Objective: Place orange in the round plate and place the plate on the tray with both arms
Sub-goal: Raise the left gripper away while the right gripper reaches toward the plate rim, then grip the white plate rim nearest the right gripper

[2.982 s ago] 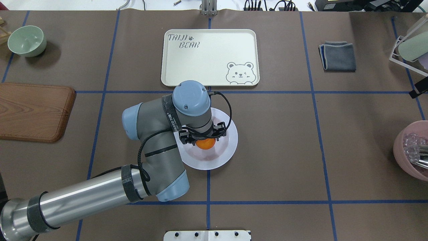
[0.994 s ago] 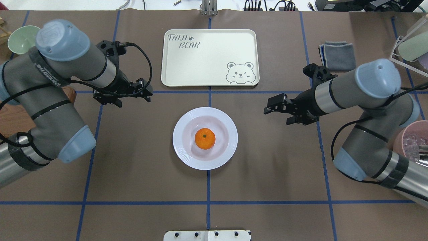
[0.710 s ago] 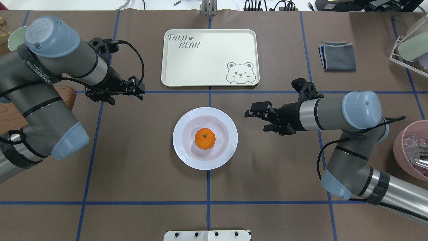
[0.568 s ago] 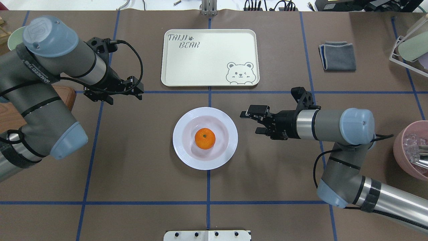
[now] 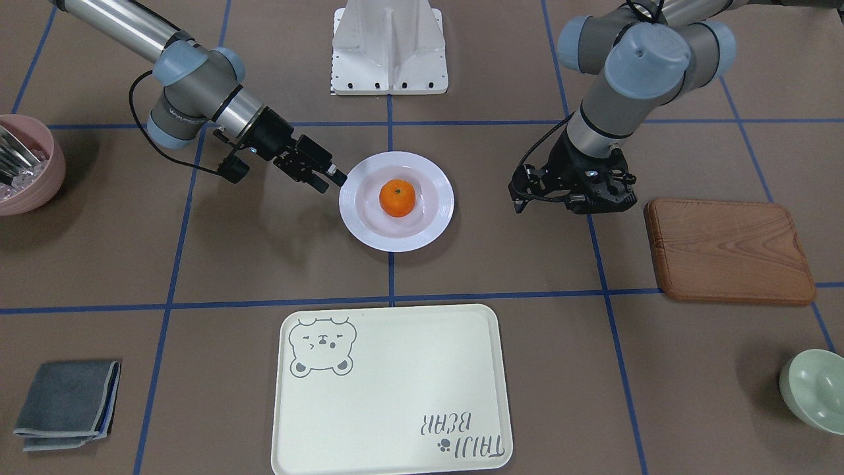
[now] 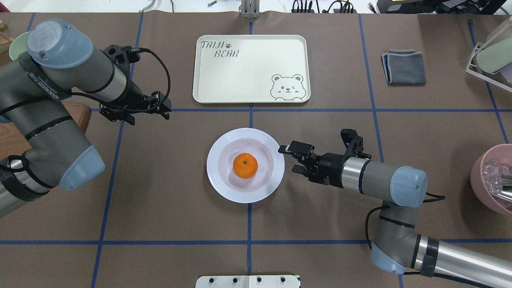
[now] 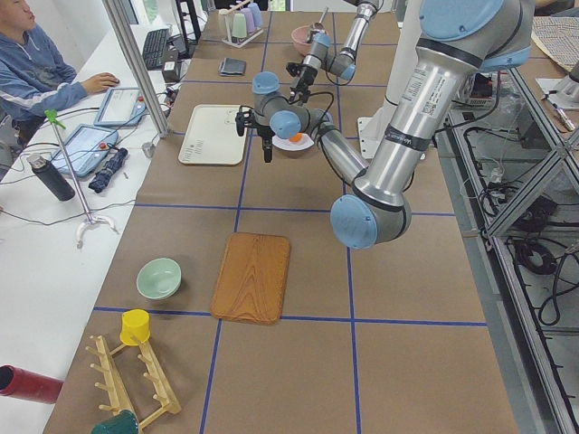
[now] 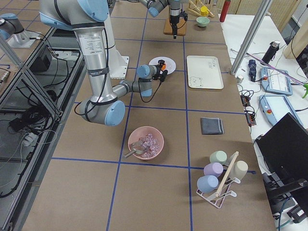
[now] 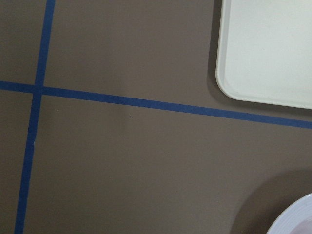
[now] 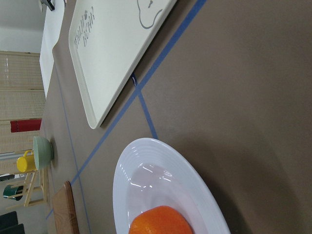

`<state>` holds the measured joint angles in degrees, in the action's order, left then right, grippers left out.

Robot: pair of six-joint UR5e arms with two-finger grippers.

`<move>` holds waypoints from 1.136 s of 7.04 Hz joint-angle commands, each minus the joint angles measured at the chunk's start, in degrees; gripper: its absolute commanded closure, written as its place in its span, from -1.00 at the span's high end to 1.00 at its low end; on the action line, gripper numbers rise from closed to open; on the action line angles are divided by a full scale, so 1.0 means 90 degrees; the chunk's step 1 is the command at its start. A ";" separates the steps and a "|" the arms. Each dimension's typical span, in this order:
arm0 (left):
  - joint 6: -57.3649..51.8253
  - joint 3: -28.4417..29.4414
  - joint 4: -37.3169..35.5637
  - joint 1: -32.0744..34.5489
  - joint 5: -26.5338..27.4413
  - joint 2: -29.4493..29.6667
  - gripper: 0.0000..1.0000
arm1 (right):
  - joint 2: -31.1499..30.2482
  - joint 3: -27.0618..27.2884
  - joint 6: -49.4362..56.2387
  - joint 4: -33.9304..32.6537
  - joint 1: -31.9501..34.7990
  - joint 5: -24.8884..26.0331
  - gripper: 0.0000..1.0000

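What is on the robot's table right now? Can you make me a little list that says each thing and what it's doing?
orange: sits in the middle of the round plate
round plate: on the table, not yet on the tray
tray: lies apart from the plate, with a bear drawing on it
right pincer: open, right at the plate's edge; cannot tell if it touches
left pincer: open, holds nothing, away from the plate
other things: wooden board, green bowl, pink bowl, grey cloth
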<state>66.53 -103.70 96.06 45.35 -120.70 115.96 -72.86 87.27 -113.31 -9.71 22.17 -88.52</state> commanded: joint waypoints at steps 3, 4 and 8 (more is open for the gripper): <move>0.0010 -0.0011 0.0000 0.0009 0.0003 -0.0013 0.94 | 0.0214 -0.0155 -0.0008 -0.0034 -0.0217 0.0323 1.00; 0.0010 -0.0011 0.0000 0.0010 0.0003 -0.0013 0.94 | 0.0360 -0.0369 -0.0008 -0.0025 -0.0265 0.0353 1.00; 0.0010 -0.0040 0.0000 0.0029 0.0003 -0.0052 0.94 | 0.0721 -0.0700 -0.0008 -0.0044 -0.0353 0.0586 0.92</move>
<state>66.62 -103.91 96.07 45.57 -120.67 115.54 -68.03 82.88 -113.38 -10.07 19.46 -84.45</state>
